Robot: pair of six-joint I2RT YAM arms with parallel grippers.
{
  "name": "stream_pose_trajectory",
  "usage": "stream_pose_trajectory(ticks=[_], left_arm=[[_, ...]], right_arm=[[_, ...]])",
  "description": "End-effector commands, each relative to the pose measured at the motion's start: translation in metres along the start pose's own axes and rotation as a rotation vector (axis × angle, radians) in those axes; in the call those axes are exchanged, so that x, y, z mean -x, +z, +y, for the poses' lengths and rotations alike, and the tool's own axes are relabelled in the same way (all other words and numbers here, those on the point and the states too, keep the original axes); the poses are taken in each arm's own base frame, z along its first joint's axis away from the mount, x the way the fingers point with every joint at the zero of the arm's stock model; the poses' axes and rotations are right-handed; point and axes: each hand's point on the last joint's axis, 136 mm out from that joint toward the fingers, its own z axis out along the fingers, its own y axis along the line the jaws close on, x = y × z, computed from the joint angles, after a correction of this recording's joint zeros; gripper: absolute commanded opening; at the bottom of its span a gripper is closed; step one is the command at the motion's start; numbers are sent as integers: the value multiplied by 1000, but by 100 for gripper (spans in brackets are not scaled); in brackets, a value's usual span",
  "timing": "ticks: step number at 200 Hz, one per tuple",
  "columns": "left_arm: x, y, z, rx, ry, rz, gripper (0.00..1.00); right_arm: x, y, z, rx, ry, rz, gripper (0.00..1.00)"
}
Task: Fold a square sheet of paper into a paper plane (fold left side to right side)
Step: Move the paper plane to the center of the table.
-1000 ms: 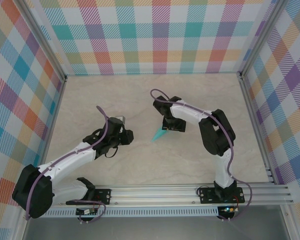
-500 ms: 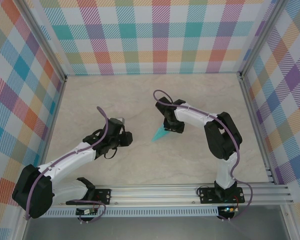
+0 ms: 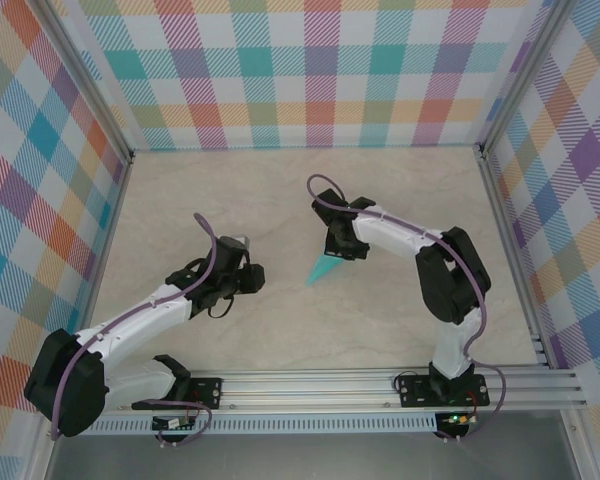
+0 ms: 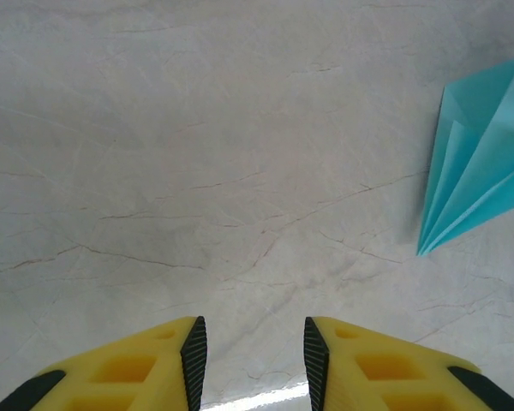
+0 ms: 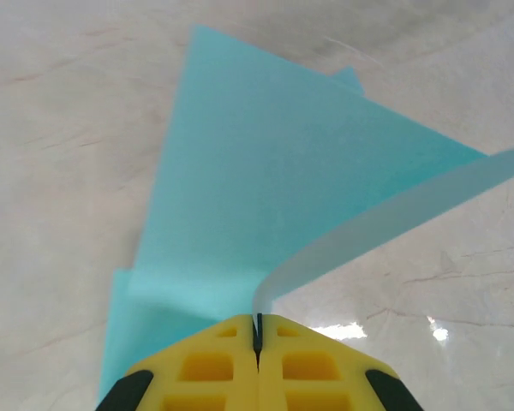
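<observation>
On my left side little has changed. My left gripper (image 4: 250, 351) hangs over the bare, pale marbled stone-look tabletop (image 4: 197, 154) with the same moderate gap between its yellow, black-padded fingers as a second ago. It is slack and touches nothing. From this hand, the paper plane (image 4: 480, 180), a slim pointed dart of plain light turquoise paper, lies ahead and off to the right, well apart from the fingertips, with its sharp nose pointing back towards me.

The change is on my right. A second ago my right gripper (image 5: 258, 330) stood about half open over the dart; now its fingers are pressed fully together, and a thin wing flap (image 5: 394, 210) of the same turquoise paper is pinched edge-on between the pads. That flap curls up from my fingertips and away to the right, lifted clear of the table, while the rest of the plane (image 5: 240, 197) lies flat just ahead of and beneath this hand. From overhead the dart (image 3: 325, 268) sits about where it did, right under the right gripper (image 3: 335, 250).

I take this to mean the grasp is made, and I now have the layer I need to carry across for the next crease. The grip is narrow, so the sheet could slip or buckle.
</observation>
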Motion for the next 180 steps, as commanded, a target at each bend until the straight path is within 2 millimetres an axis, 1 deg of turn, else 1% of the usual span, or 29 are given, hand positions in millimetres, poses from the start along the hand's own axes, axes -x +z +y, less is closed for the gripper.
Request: stream_pose_trajectory(ticks=[1,9,20,27,40,60,72,79,84,92,96,101,105,116,122,136,141,160,180], left_arm=[[18,-13,1,17,7,-53,38],[18,-14,1,19,8,-57,38],[20,-16,2,25,7,-66,38],[21,-17,3,26,7,-70,38],[22,-19,4,32,7,-78,39],[23,-21,4,35,6,-79,39],[22,-22,4,36,5,-76,39],[22,-22,5,36,4,-74,40],[21,-22,5,35,3,-72,40],[20,-23,5,35,4,-68,40],[20,-23,5,34,4,-68,40],[20,-23,5,33,3,-68,40],[20,-24,4,32,2,-70,40],[20,-24,5,32,1,-69,40],[20,-25,5,32,-1,-72,41],[21,-26,5,36,0,-78,41],[22,-26,5,38,0,-81,41],[25,-26,4,36,0,-94,42],[27,-26,0,8,-6,-106,44]], right_arm=[[-6,-40,29,239,-149,-3,0],[-15,-47,37,313,-198,24,0],[-31,-52,47,410,-255,81,1],[-42,-51,53,460,-282,121,1],[-60,-43,56,517,-307,185,1],[-76,-16,46,492,-315,239,1],[-80,-2,41,486,-311,257,1],[-79,9,34,476,-297,265,1],[-78,13,30,469,-291,268,2],[-75,17,23,455,-279,270,5],[-73,19,19,442,-276,267,8],[-69,20,13,414,-270,254,15],[-65,18,7,379,-275,240,22],[-57,12,-1,320,-294,217,30],[-54,5,-4,297,-302,208,35],[-50,-10,-5,273,-327,193,40],[-50,-16,-5,268,-336,183,43],[-61,-33,-1,269,-362,169,53],[-86,-39,2,300,-362,197,60]])
